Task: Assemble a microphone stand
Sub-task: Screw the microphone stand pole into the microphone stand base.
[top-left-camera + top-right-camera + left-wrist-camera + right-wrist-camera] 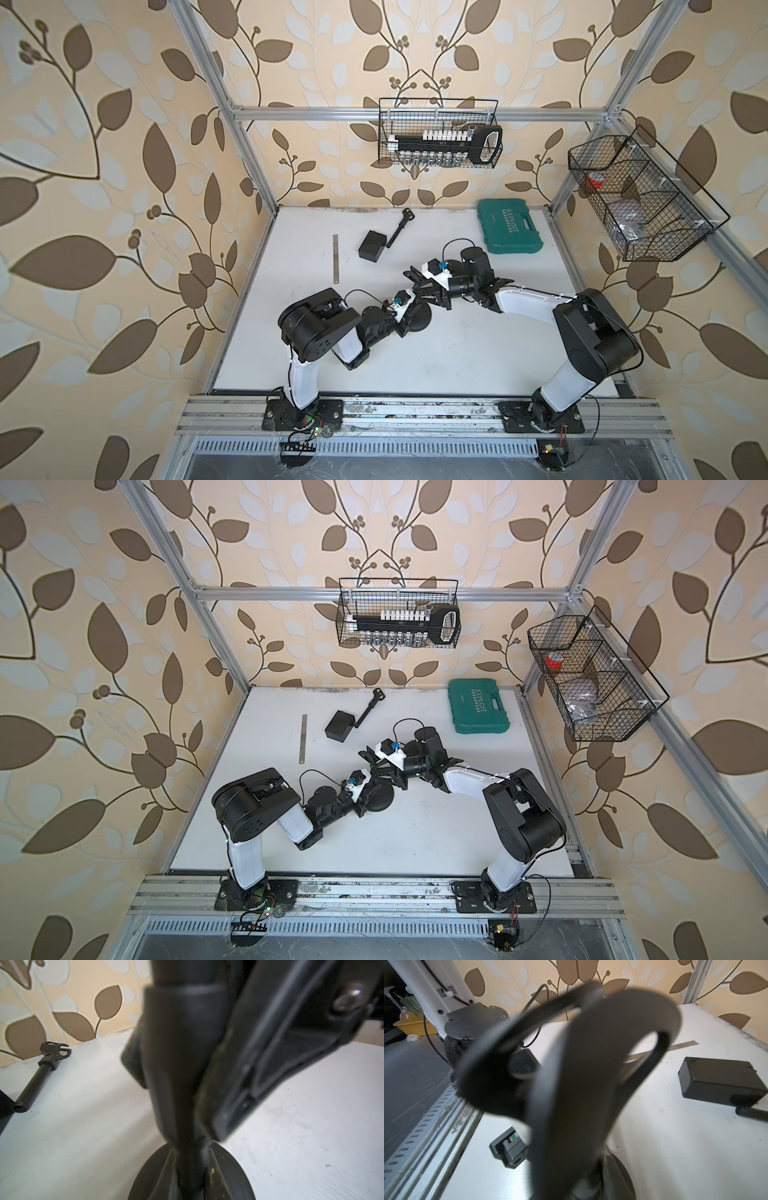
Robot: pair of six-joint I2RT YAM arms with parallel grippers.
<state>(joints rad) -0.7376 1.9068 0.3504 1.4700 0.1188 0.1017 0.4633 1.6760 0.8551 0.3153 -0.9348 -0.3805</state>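
Top views, stand: the round black base (420,323) sits mid-table on the white table (457,365), with a stem rising from it.
Top views, left gripper (409,320): low at the base, on the stem.
Top views, right gripper (419,286): just beyond the base, at a black clip (410,275). Whether its jaws are together or apart cannot be told.
Top views, writing: the green case (478,706) at the back right reads "EXPLOIT" in white, beside a row of chevrons.
Top views, loose parts: a black rod with forked head (400,229) lies just beside a black box (371,246), with a steel ruler (336,258) near them.
Left wrist, grip: the fingers (259,1059) are clamped on the stem (180,1053), just above the base (228,1176).
Left wrist, background: the rod with forked head (35,1084) lies flat near the table's far edge.
Right wrist, clip: the blurred black clip (591,1084) fills the middle, above the base (618,1176). The gripper's own fingers cannot be made out.
Right wrist, background: the box (720,1080) and the ruler (683,1045) lie beyond it.
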